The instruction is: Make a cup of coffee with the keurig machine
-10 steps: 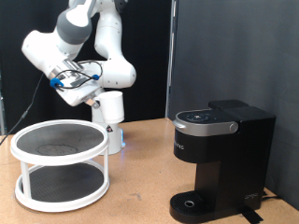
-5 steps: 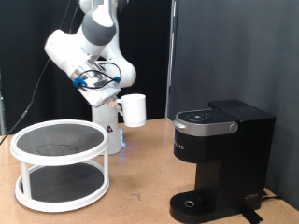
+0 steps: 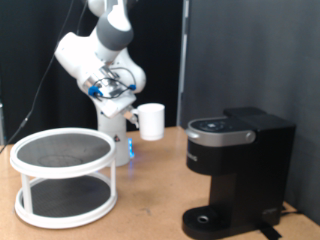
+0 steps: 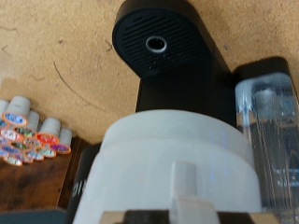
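White cup [image 3: 151, 120] carried in the air, upright, well above the wooden worktop [image 3: 150, 195]. Held by its handle side at the gripper [image 3: 128, 112], jaws closed on the cup, with the cup body sticking out toward the exterior view's right. Cup apart from everything else: to the exterior view's left of the keurig machine [image 3: 236, 170] and a little higher than its lid, not touching it.

Seen from the wrist view: cup [image 4: 177, 168] filling the lower middle, its handle [image 4: 186, 187] running straight down to the bottom edge, right in line with the jaws. Fingertips themselves just in frame there. Beyond the cup, the keurig machine [image 4: 177, 56] viewed from above: round black drip base with its centre ring, and a clear water tank [image 4: 266, 121] along one side. Cup hanging beside the drip base rather than over it, judging by the exterior view.

Also in the wrist view: a cluster of pods with coloured tops [image 4: 33, 135] on the worktop, near a dark box edge.

On the exterior view's left: a white two-tier round rack [image 3: 62, 175] with dark mesh shelves, standing on the worktop, below and to the left of the gripper. Black curtain behind.
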### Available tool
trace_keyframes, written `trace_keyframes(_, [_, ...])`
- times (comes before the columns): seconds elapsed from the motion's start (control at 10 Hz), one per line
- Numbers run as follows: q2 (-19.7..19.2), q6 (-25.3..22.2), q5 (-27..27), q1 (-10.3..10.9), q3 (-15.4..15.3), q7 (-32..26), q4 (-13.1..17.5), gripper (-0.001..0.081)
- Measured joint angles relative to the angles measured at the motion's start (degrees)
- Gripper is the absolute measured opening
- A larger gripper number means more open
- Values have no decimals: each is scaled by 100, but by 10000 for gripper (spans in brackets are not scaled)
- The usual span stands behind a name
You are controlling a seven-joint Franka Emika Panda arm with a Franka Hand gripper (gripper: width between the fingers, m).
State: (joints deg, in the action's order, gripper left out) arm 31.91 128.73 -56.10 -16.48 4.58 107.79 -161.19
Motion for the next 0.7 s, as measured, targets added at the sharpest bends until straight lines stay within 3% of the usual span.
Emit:
trace_keyframes(0.3, [-558,929,-259,109,-480,-79,-14,3])
trace_keyframes(0.7, [-1541,1960,-1346,430,-794,-1047,46,3])
